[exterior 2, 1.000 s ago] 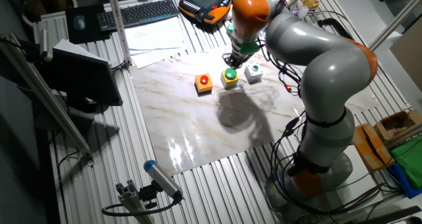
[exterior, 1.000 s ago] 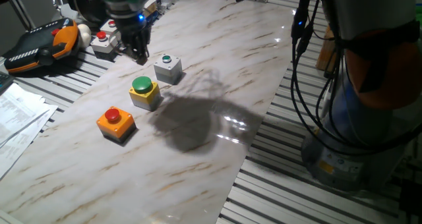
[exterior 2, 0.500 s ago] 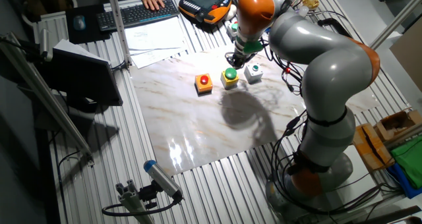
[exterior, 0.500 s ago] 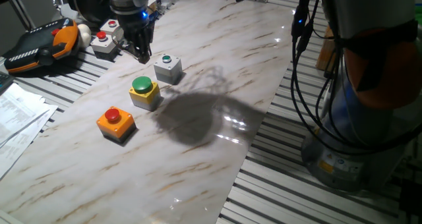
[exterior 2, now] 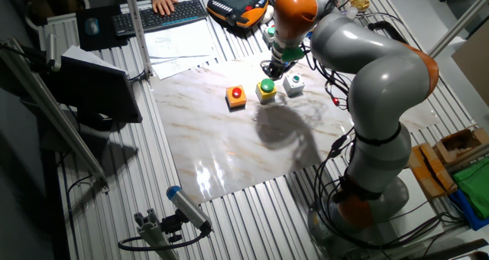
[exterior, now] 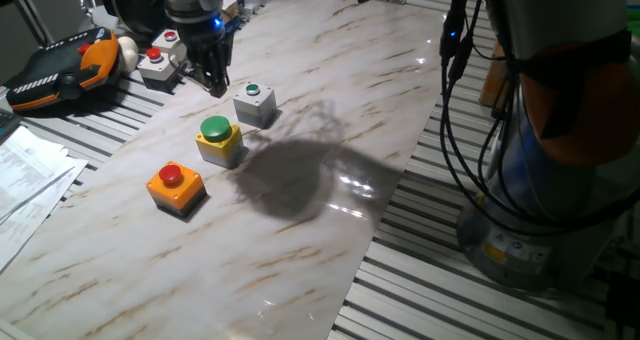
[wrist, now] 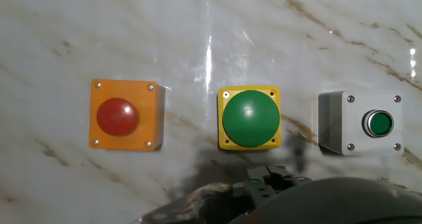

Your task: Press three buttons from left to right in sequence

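Three button boxes stand in a row on the marble board. The orange box with a red button [exterior: 175, 185] [exterior 2: 236, 96] [wrist: 125, 114] is at the left. The yellow box with a wide green button [exterior: 220, 140] [exterior 2: 266, 89] [wrist: 249, 117] is in the middle. The grey box with a tiny green button [exterior: 255, 103] [exterior 2: 293, 83] [wrist: 361, 123] is at the right. My gripper [exterior: 213, 79] [exterior 2: 273, 69] hangs above the board just behind the yellow box, touching nothing. The hand view shows only a dark part of the hand at its bottom edge, and no view shows a gap between the fingertips.
Two pale grey boxes with red buttons [exterior: 158, 67] sit on the slatted table behind the gripper, next to an orange-and-black teach pendant [exterior: 65, 68]. Papers [exterior: 25, 175] lie at the left. Cables and the robot base [exterior: 540, 180] stand at the right.
The gripper has shifted slightly towards the grey box side compared with one second ago. It has held still over the last half second. The boxes have not moved.
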You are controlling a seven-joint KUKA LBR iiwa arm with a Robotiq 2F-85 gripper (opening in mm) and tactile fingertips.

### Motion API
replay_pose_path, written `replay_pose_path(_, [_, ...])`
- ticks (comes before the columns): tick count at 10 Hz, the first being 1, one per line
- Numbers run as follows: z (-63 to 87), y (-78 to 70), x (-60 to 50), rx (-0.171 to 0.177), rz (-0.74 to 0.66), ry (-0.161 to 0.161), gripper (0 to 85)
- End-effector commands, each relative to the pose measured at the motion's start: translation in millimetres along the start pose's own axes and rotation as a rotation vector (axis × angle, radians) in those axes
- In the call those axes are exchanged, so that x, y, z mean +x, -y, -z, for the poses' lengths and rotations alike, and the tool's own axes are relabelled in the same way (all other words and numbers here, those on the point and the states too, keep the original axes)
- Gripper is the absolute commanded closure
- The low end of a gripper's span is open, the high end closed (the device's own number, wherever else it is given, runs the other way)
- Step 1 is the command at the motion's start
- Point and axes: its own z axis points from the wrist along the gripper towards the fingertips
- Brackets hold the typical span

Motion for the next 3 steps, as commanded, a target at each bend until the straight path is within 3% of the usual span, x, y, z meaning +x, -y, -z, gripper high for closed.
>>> replay_pose_path(1, [-0.3, -0.7, 0.0, 0.000, 0.000, 0.000, 84.3])
replay_pose_path(3, [-0.7, -0.9, -0.4, 0.009, 0.000, 0.006, 84.3])
